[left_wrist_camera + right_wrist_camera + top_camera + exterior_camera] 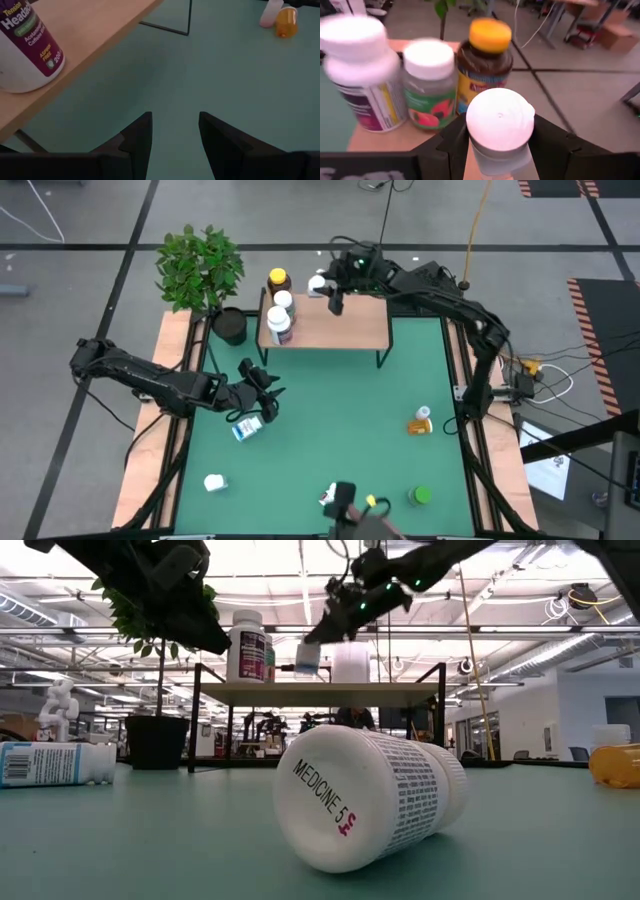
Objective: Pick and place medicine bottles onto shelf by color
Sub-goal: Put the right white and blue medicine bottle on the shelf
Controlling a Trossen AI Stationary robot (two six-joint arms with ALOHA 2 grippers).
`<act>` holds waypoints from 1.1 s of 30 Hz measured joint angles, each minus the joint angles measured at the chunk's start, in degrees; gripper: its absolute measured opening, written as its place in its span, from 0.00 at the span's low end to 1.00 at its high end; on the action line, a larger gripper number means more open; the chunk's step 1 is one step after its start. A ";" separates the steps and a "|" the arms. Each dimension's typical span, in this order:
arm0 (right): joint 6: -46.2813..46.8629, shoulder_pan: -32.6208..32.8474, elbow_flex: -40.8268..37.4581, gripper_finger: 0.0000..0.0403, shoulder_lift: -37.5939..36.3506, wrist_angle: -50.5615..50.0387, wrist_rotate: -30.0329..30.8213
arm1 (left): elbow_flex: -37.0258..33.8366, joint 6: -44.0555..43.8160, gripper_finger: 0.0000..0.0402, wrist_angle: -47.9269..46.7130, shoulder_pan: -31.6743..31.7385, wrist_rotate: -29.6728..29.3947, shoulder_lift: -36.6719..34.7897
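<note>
My right end effector (500, 137) was clenched around a white-capped bottle (500, 130), held above the far edge of the shelf (340, 328), right of the bottles already standing there. At the shelf's left end stood three bottles in a near-to-far row: a white bottle with a purple label (279, 327) nearest, a white-capped bottle with a green and red label (429, 85) in the middle, and an amber bottle with a yellow cap (278, 280) farthest.

My left end effector (262, 392) hung over the green desk (340, 420) near the shelf's left legs, its fingers (137, 137) parted with nothing between them. Just near of it a white bottle with a blue label (247, 428) lay on its side.

Elsewhere on the desk: an orange bottle (420, 423) lying on the right side, a green bottle (420, 496) near the right front corner, a small white bottle (214, 482) at the near left, and a white bottle marked "MEDICINE 5" (365, 795) lying at the near edge. A potted plant (205, 275) stood left of the shelf.
</note>
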 joint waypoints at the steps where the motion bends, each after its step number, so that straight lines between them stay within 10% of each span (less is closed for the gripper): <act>1: 0.13 -0.24 0.53 0.41 1.30 0.03 -0.14 | 0.00 0.00 0.41 -0.01 0.00 0.00 0.00; 21: 6.79 -0.08 1.16 0.42 5.13 -1.15 -0.14 | 0.00 0.36 0.41 -0.02 0.48 -0.05 0.00; 33: 6.86 -0.08 1.16 0.61 5.13 -1.31 -0.04 | 0.00 -0.30 0.41 -0.01 0.48 -0.05 0.00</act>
